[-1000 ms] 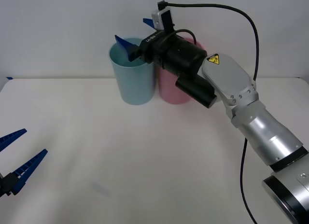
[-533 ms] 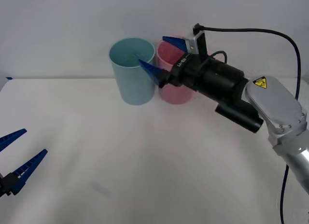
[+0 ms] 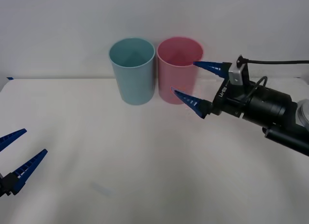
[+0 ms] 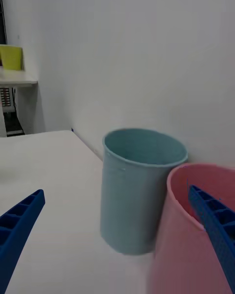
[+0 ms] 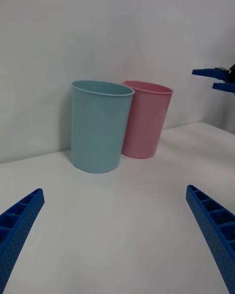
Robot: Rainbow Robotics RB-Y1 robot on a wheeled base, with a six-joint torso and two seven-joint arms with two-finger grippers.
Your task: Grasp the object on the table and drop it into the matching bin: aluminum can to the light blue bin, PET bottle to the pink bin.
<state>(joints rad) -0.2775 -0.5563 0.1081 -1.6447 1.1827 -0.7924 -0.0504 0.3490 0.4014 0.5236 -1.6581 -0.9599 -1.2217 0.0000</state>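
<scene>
We are looking at a light blue bin (image 3: pixel 132 72) and a pink bin (image 3: pixel 179 71) showing smooth, matt plastic walls. The table (image 3: pixel 120 156) is presenting a plain, matt white surface. The right gripper (image 3: pixel 201 83) is showing ribbed blue plastic fingers on a glossy black housing; the left gripper (image 3: pixel 15 155) is showing the same ribbed blue plastic.

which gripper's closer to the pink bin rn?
Right. The right gripper hangs open beside the pink bin, just off its right side. The left gripper sits open at the table's near-left edge, far away.
</scene>
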